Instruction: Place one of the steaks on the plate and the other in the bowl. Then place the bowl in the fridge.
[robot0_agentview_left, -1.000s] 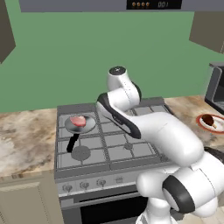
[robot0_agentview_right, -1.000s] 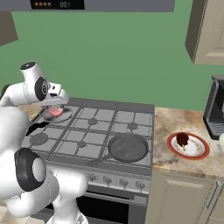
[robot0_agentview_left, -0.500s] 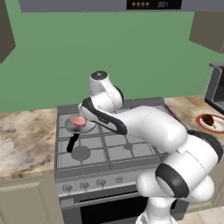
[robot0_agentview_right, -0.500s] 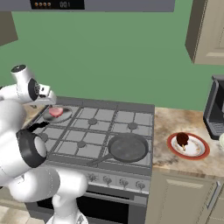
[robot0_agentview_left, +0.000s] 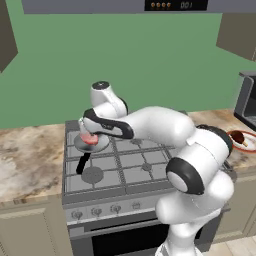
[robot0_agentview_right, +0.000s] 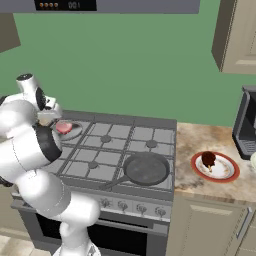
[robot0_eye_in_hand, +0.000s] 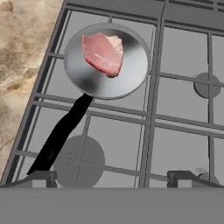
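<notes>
Gripper (robot0_eye_in_hand: 111, 177) agape above pink steak (robot0_eye_in_hand: 104, 53)

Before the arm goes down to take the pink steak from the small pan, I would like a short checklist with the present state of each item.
1. Tool open: ok, the fingers stand wide apart.
2. Tool holds nothing: ok.
3. Pale pink steak lies free in the small grey metal pan on the rear left burner: ok.
4. Tool centred over the pink steak: not ok, it sits nearer the pan's black handle.
5. White plate with broad red rim on the counter already carries the dark brown steak: ok.
6. Bowl ready for the pink steak: cannot tell.
</notes>
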